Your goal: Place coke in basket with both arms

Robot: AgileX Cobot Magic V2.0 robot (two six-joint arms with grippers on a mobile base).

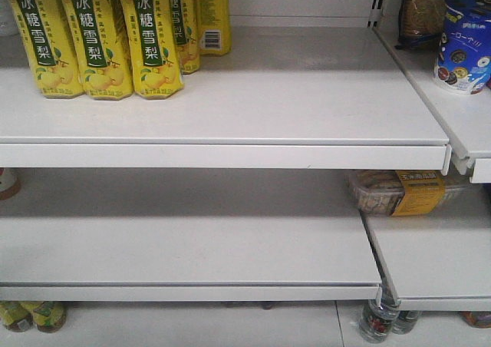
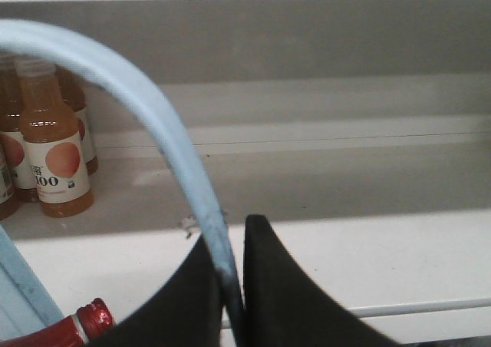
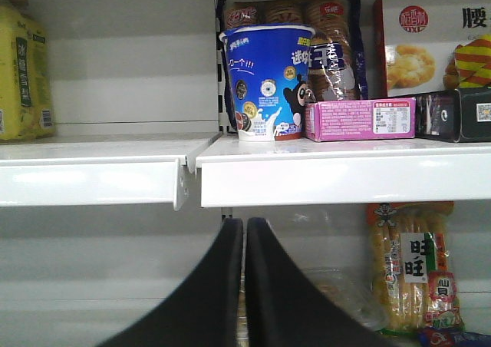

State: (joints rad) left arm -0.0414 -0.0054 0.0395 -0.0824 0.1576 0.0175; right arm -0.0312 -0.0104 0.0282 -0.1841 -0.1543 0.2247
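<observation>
1. The left claw is clamped on the basket's handle, a flat pale blue hoop that arches up from between the two black jaws and curves away to the left.
2. Of the coke only the top shows, at the bottom left corner of the left wrist view: a red cap over a red neck with a white band, tilted, lying just beside the pale blue basket wall.
3. The right claw has its jaws pressed together with only a thin slit between them; I see nothing held there.
4. Beyond the left claw, orange juice bottles stand at the left end of a white shelf.
5. Ahead of the right claw, a blue cup sits at the left corner of an upper shelf, a pink box just beside it.
6. The front view shows yellow drink bottles at the back left of a bare white shelf.
</observation>
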